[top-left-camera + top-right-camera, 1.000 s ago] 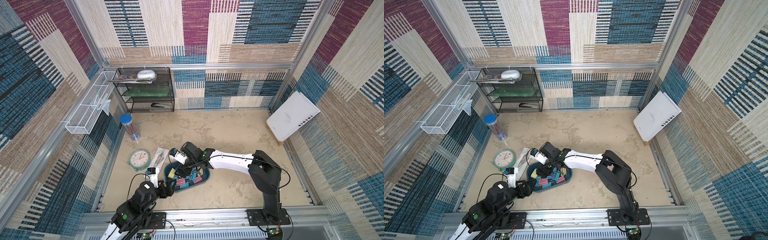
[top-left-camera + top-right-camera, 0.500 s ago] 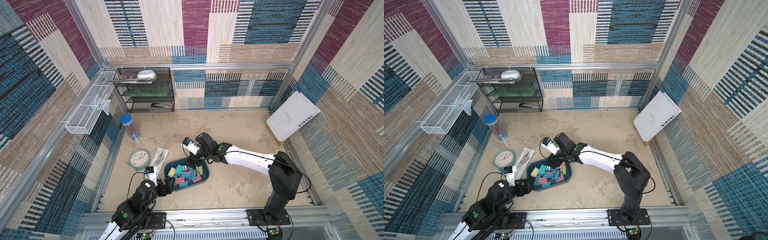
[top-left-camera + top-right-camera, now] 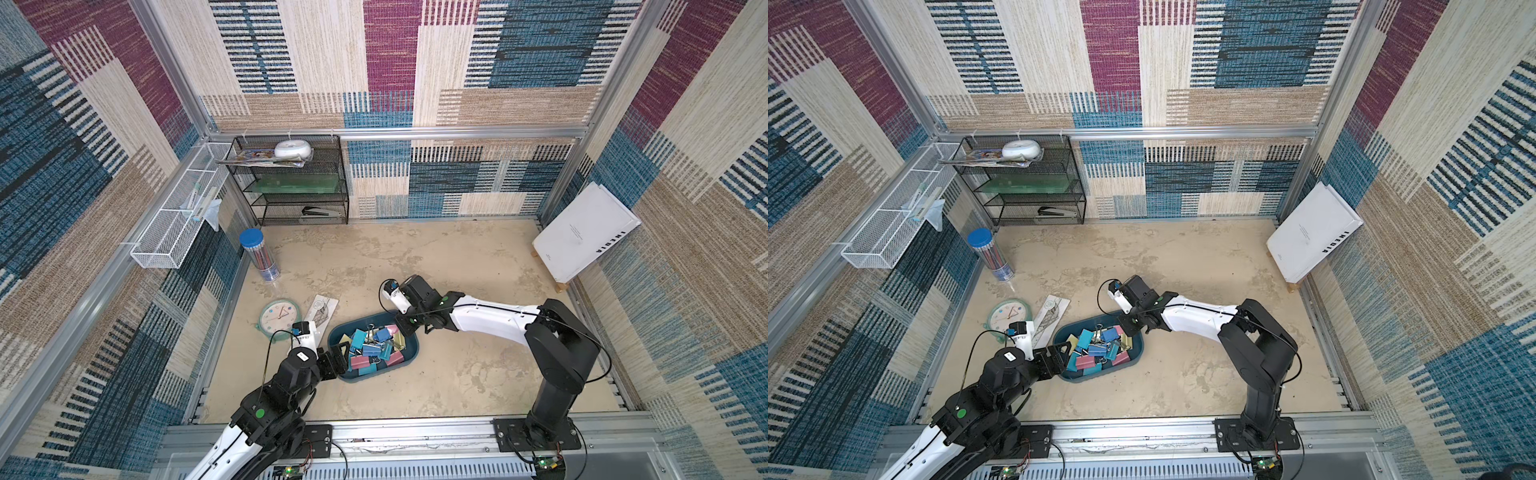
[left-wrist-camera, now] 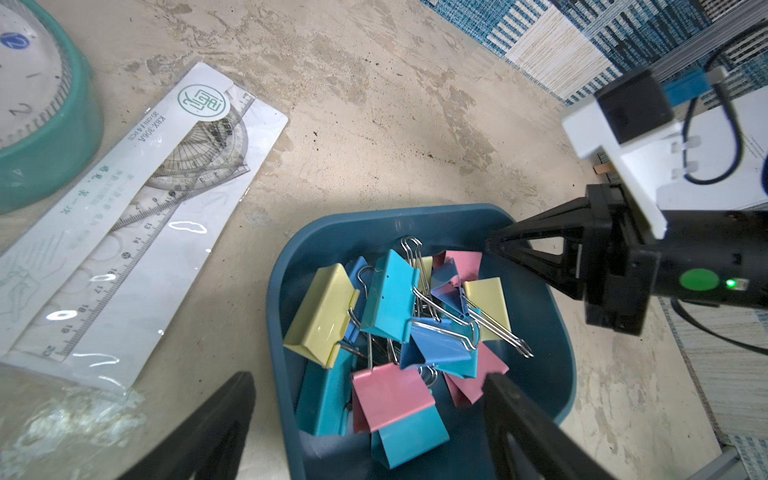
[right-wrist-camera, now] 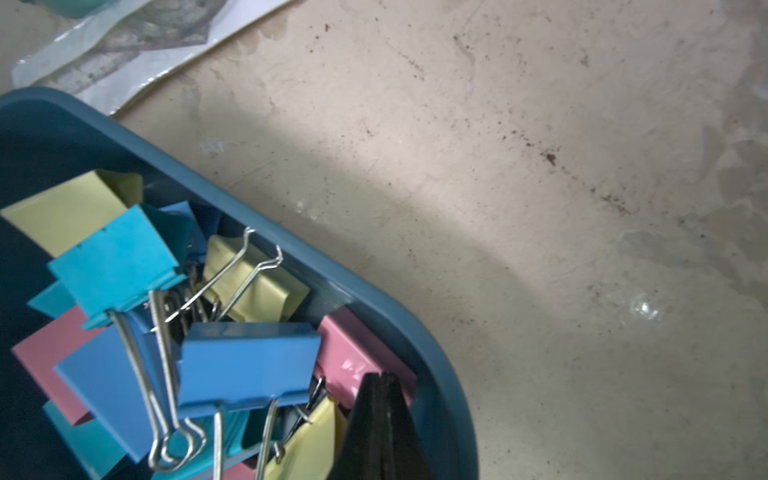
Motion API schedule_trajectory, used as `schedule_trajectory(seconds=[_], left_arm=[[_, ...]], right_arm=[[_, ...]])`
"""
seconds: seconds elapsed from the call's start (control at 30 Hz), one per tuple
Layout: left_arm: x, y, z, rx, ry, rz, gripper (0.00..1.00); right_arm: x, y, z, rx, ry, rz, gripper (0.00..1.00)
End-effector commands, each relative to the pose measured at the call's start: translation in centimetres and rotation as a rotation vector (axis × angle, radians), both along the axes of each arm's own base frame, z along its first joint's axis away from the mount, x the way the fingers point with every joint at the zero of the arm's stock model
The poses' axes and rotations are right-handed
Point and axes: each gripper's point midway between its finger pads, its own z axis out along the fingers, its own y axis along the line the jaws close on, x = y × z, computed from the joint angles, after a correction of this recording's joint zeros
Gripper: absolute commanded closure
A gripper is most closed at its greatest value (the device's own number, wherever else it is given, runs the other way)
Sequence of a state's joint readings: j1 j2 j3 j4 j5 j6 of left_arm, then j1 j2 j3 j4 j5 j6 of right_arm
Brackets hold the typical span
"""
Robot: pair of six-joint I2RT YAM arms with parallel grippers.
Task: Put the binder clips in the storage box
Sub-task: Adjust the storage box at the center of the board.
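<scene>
Beige mottled bench point(image 3: 457, 374), walled by patchwork carpet. Nearest: left end effector point(image 3: 337, 362) spread wide, empty, at near end of storage box point(image 3: 353, 325). Heap of binder clips point(image 3: 372, 347) inside box, pink, yellow, blue, teal. Farther: right end effector point(image 3: 404, 328) clenched on nothing, tips inside box's far rim. Beyond: clock point(image 3: 279, 316), ruler pack point(image 3: 322, 307), pencil tube point(image 3: 259, 259), mesh rack point(image 3: 299, 183) at back wall.

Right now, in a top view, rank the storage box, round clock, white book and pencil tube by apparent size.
1. white book
2. storage box
3. round clock and pencil tube: about alike; the upright tube reaches nearer the camera, so unranked.
</scene>
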State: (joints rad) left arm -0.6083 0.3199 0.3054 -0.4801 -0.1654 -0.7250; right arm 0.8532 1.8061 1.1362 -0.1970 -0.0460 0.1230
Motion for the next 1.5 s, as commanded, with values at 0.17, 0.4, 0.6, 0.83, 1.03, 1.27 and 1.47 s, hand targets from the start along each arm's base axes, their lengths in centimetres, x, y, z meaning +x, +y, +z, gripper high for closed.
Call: schedule_trajectory(seconds=[0.17, 0.4, 0.6, 0.83, 1.03, 1.27, 1.47], left_arm=[[1.4, -0.2, 2.0, 0.028, -0.079, 0.000, 0.09], [2.3, -0.7, 3.0, 0.054, -0.098, -0.010, 0.09], [3.1, -0.8, 4.0, 0.055, -0.128, -0.001, 0.09], [4.7, -1.5, 4.9, 0.082, -0.136, -0.005, 0.09], [5.8, -0.8, 6.0, 0.096, -0.142, 0.031, 0.09], [6.5, -0.4, 7.2, 0.086, -0.151, 0.020, 0.09], [6.6, -0.3, 7.0, 0.082, -0.145, 0.020, 0.09]], right_arm=[[1.3, -5.6, -2.3, -0.233, -0.035, -0.227, 1.00], [0.0, -9.2, -2.2, -0.285, -0.024, -0.342, 1.00], [0.5, -7.0, 3.4, -0.096, -0.130, -0.264, 0.69], [2.0, -6.6, 9.6, 0.008, -0.252, -0.263, 0.52], [2.3, -12.3, 7.4, -0.035, -0.118, -0.483, 0.69], [-7.2, -12.8, 5.5, 0.127, 0.115, -0.441, 0.82], [-15.7, -8.7, 5.3, 0.331, 0.226, -0.275, 1.00]])
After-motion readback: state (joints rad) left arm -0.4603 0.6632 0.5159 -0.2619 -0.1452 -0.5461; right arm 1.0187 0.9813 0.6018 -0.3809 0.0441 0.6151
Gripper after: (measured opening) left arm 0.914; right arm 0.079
